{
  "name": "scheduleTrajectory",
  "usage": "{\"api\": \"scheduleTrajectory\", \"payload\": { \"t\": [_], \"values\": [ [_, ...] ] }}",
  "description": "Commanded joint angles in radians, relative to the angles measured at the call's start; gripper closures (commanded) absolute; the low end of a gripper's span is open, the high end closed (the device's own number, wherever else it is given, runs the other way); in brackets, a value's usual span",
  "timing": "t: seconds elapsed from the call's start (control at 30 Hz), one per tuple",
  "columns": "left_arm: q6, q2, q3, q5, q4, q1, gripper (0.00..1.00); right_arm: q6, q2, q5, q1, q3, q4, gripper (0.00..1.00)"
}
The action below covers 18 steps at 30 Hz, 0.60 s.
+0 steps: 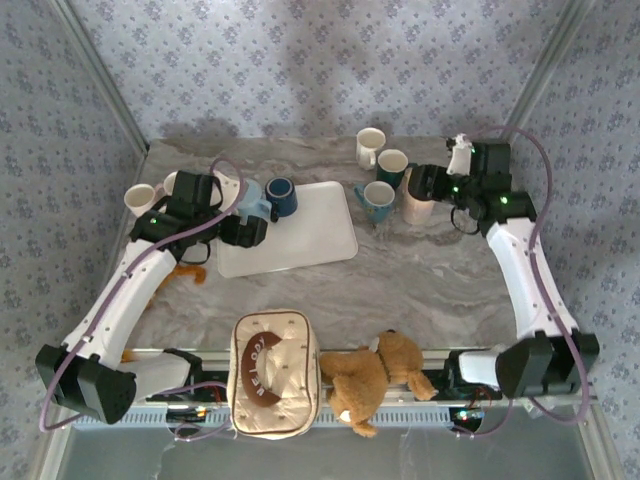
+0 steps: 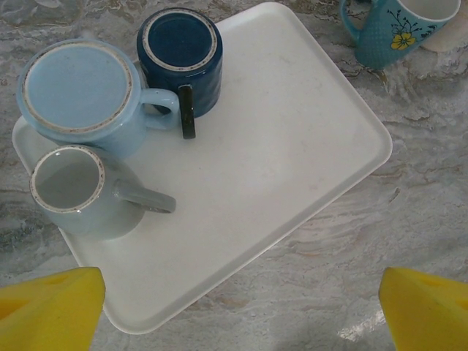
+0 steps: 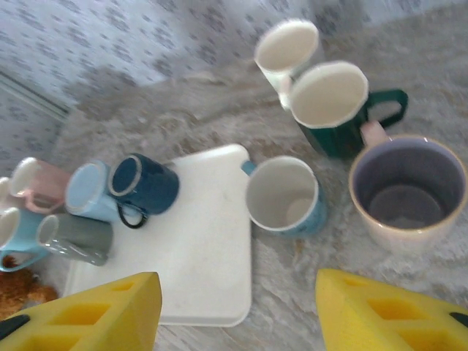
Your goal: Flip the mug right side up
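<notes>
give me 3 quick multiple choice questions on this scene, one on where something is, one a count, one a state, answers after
1. Where does the teal flowered mug stand?
A. stacked on another mug
B. on the table, just right of the white tray
C. held in the air by a gripper

2. How many mugs stand on the white tray?
A. one
B. six
C. three

3. How does the dark blue mug stand?
A. upside down, base up
B. upright, mouth up
C. on its side

Answers
1 B: the top view shows it on the marble off the tray's right edge.
2 C: the left wrist view shows the light blue mug, the dark blue mug and the grey mug on it.
3 A: its flat, ringed base faces the left wrist camera.
</notes>
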<state>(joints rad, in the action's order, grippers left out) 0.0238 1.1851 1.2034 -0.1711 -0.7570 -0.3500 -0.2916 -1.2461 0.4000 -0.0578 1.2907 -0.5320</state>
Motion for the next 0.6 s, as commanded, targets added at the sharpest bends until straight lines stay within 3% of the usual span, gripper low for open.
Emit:
{"api": "scheduleTrajectory", "payload": {
  "t": [0.0, 0.37, 0.57],
  "values": [
    [0.016, 0.022, 0.045, -0.013, -0.012, -0.004, 0.05, -0.016, 0.079, 0.074, 0.013, -0.063, 0.144, 0.39],
    [0.03, 0.036, 0.035, 0.005, -0.009, -0.006, 0.04, -0.086, 0.191, 0.131, 0.03, -0.182, 0.108, 0.38],
    [0.093, 0.117, 0.061, 0.041, -0.023, -0.005, 0.03, -0.184, 0.188, 0.193, 0.03, -0.209, 0.099, 0.38]
  ]
}}
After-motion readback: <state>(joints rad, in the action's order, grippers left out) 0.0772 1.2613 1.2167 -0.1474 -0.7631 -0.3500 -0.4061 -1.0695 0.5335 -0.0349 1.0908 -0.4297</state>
